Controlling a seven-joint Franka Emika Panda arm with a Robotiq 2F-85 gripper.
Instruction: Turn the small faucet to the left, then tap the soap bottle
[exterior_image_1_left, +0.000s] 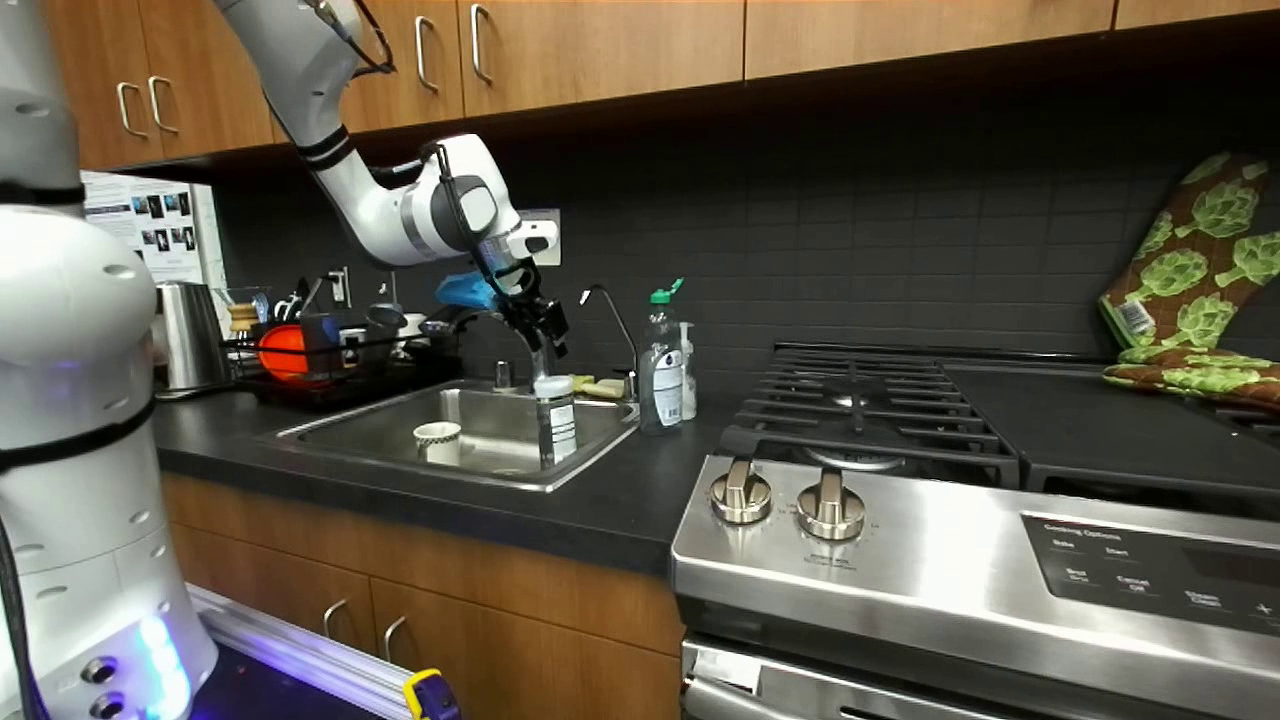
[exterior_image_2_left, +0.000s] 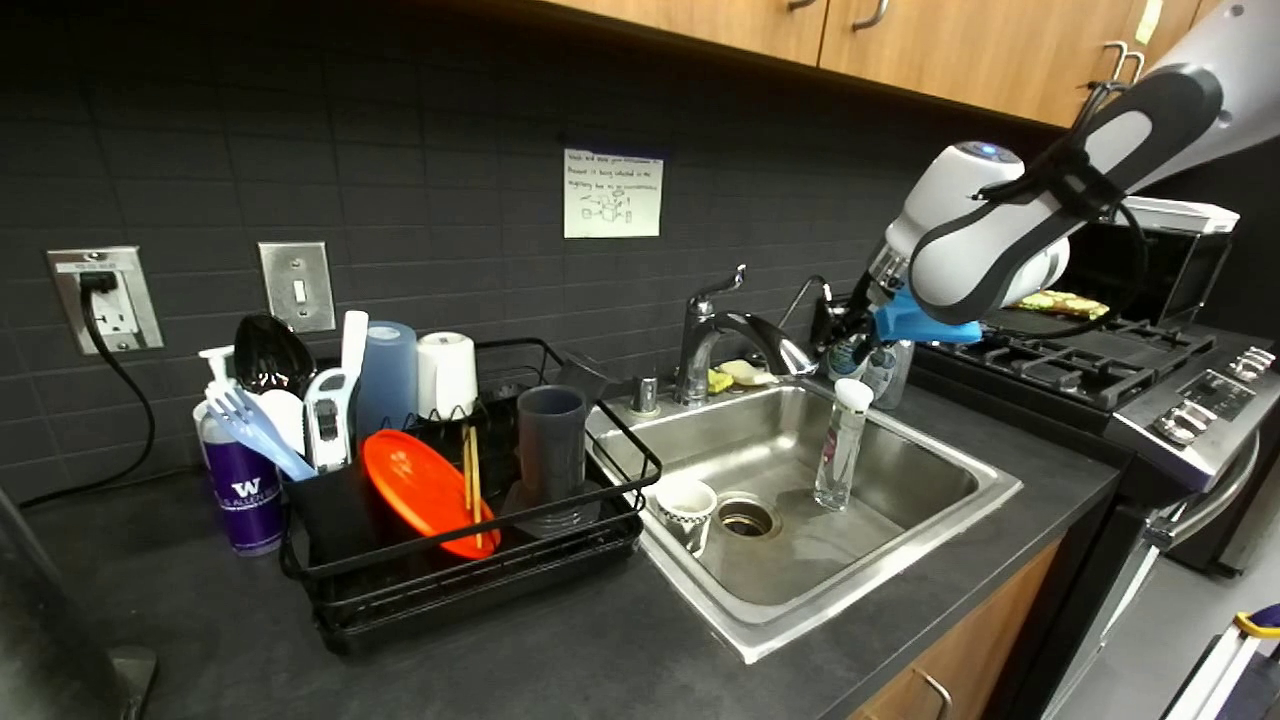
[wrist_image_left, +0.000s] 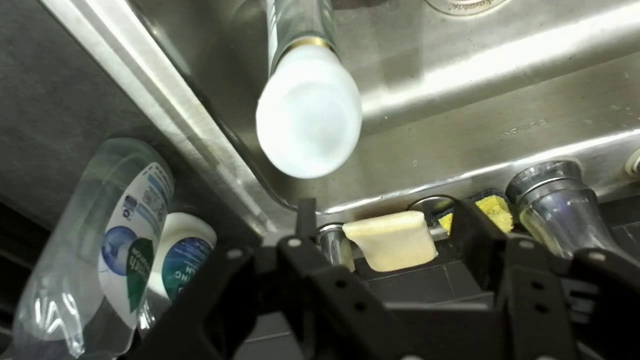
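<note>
Above the back of the sink (exterior_image_2_left: 868, 570), the gripper (wrist_image_left: 385, 220) hangs with its black fingers (wrist_image_left: 306, 220) well apart, nothing clasped that we can see! Right beside it rises the small faucet (exterior_image_1_left: 633, 352), slim and gooseneck-tipped; whether they touch, we can't tell. Over on the counter (exterior_image_1_left: 610, 505), past the sink's corner, stands the soap bottle (exterior_image_1_left: 658, 378), green cap flipped up, a pump bottle (exterior_image_1_left: 689, 378) just beside it.
</note>
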